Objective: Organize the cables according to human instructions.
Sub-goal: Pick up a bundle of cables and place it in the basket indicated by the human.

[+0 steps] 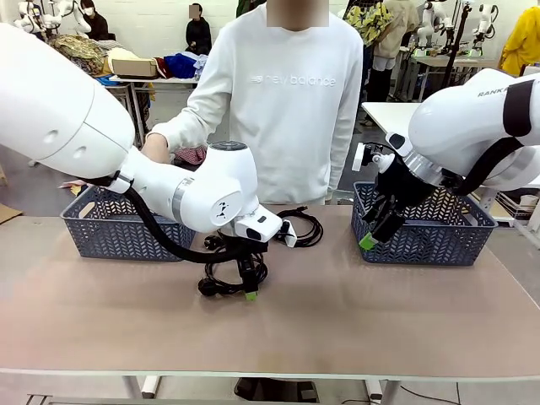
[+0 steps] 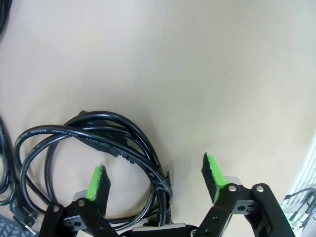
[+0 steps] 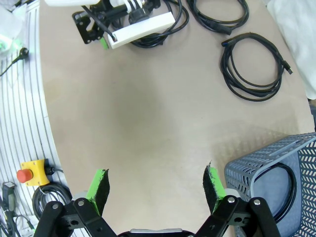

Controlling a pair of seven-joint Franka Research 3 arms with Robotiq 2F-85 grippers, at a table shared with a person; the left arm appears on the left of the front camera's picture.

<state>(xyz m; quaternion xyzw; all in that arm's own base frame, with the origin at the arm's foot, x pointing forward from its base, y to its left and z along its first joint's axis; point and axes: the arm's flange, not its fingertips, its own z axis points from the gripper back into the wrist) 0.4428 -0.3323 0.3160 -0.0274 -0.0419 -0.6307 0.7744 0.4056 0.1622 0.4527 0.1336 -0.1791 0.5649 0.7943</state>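
My left pincer (image 2: 155,180) hangs pads-down w/ jaws wide apart, clamped on nothing. The nearest cable coil (image 2: 94,143) lies flat on the table (image 2: 197,74) right under it. The bunched strands at its edge run btwn my 2 pads, and the rest of the loop spreads out past 1 pad. My right pincer (image 3: 157,190) is also spread wide and empty, above bare tabletop.

Handling, my guess: the cord is light, limp and rubbery. I see no tie, so the coil will prob. sag, and it may unwind if I pinch just 1 strand. Best hold is the thick bunch where several turns cross, so all loops lift together. The sheath looks smooth, so it needs a firm close.

2 more lie well ahead of the right pincer: a 2nd coil (image 3: 252,66) ahead and off to 1 side, a 3rd coil (image 3: 217,12) farther on.

Containers: the right basket (image 3: 266,168) sits just beside my right pincer. A black loop (image 3: 291,190) shows inside, prob. a 4th cable. The left basket (image 1: 93,228) stands well behind the left pincer; I can't tell what's in it.
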